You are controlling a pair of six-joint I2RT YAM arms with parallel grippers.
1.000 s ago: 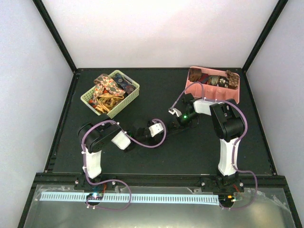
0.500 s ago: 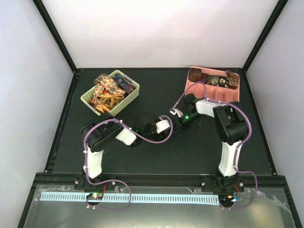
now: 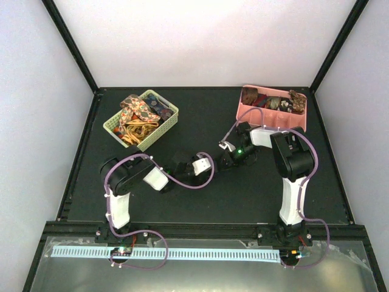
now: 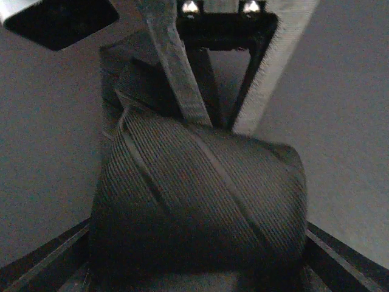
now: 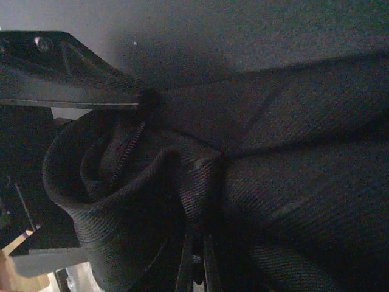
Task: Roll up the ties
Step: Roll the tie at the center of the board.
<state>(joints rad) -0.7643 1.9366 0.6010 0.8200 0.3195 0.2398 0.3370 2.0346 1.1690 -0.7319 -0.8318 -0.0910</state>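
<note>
**A:** Progress on the rolling?

**B:** Loose ties point(image 3: 137, 113) are crowding the green basket point(image 3: 172, 117); coils point(image 3: 275, 103) are sitting in the pink tray point(image 3: 302, 122). Mid-table, left gripper point(image 3: 211, 165) and right gripper point(image 5: 196, 267) are both clamping a half-coiled black tie point(image 4: 200, 194).

Your wrist views show a tie point(image 4: 200, 201) in black with fine diagonal ribbing. At ten o'clock, the pale green basket point(image 3: 163, 129) holds red, gold and navy paisley ties point(image 3: 137, 112). At one o'clock, the pink tray point(image 3: 273, 118) carries brown coils point(image 3: 267, 100). The cables point(image 3: 209, 173) are purple.
</note>
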